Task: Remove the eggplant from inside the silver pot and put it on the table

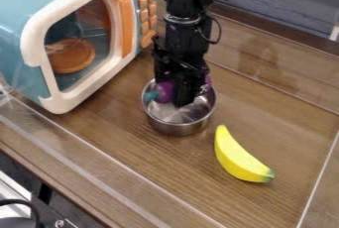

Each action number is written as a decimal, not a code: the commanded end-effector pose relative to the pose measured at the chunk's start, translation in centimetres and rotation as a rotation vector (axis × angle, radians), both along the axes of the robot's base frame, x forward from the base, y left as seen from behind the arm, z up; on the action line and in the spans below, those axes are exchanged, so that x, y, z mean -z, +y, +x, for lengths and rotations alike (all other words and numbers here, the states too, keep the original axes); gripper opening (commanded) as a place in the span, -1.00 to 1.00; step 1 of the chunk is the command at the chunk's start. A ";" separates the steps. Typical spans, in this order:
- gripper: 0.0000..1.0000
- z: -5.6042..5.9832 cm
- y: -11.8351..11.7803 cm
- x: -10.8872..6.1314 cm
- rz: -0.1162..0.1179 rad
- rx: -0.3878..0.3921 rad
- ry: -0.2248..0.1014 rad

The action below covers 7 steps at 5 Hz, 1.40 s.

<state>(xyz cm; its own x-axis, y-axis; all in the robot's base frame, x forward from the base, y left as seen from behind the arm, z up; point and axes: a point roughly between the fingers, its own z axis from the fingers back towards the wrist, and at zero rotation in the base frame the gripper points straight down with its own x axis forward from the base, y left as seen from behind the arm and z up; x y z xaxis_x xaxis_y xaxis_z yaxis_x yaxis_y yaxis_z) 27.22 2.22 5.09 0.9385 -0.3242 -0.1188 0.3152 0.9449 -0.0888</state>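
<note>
The silver pot (177, 119) stands on the brown table (119, 172), just in front of the toy microwave. My gripper (175, 90) points straight down over the pot's mouth, shut on the purple eggplant (165, 92), which shows between the black fingers at about rim height. The eggplant's stem cap shows at the left of the fingers. The arm rises up out of the top of the frame.
A teal and cream toy microwave (66, 36) with its door shut and an orange plate (71, 57) inside stands left of the pot. A yellow banana (240, 156) lies to the pot's right front. A clear plastic rim (79, 182) borders the table.
</note>
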 end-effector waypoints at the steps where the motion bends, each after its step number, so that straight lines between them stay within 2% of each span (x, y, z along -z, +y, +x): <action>1: -1.00 1.3 0.4 -2.8 0.006 -0.022 -0.097; 3: -1.00 1.8 -0.3 -4.1 0.004 -0.049 -0.106; 7: -1.00 2.4 -0.9 -4.9 -0.001 -0.098 -0.109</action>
<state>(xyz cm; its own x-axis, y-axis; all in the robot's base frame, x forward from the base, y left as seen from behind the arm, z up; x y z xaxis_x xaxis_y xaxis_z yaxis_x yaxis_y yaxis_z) 28.71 1.47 7.78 0.9705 -0.2225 -0.0927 0.2148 0.9729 -0.0859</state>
